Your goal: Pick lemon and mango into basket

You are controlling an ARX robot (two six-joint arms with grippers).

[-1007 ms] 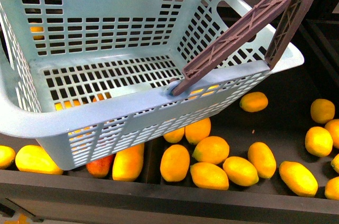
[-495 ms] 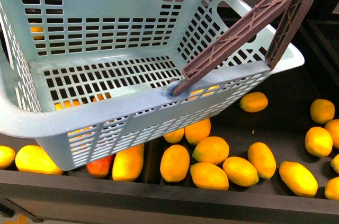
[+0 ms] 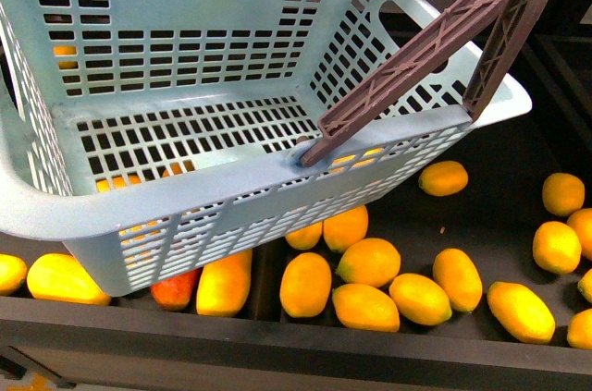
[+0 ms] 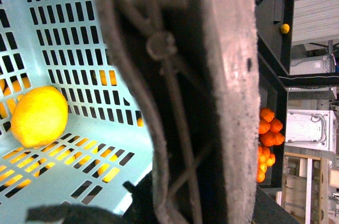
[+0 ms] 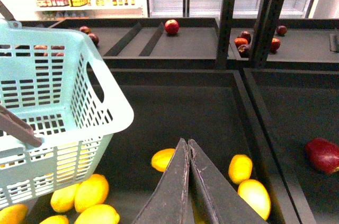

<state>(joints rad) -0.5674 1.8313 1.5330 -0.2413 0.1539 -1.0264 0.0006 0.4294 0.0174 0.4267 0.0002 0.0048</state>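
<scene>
Since lemon (image 4: 39,116) lies in basket (image 3: 231,197), mango (image 3: 60,278) is next: R gripper (image 5: 186,144), pinched closed & empty, must open; L gripper (image 4: 148,205) holds basket handle.

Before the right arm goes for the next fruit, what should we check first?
1. Right gripper empty: ok, jaws shut on nothing.
2. Right gripper opened for picking: not ok.
3. Loose fruit near it: ok, several lie in the bin below.
4. Basket opening clear: ok.
5. Basket contents: ok, one yellow fruit on its floor; lemon or mango, cannot tell.
6. Left gripper's hold on the handle: ok, basket hangs lifted.
</scene>
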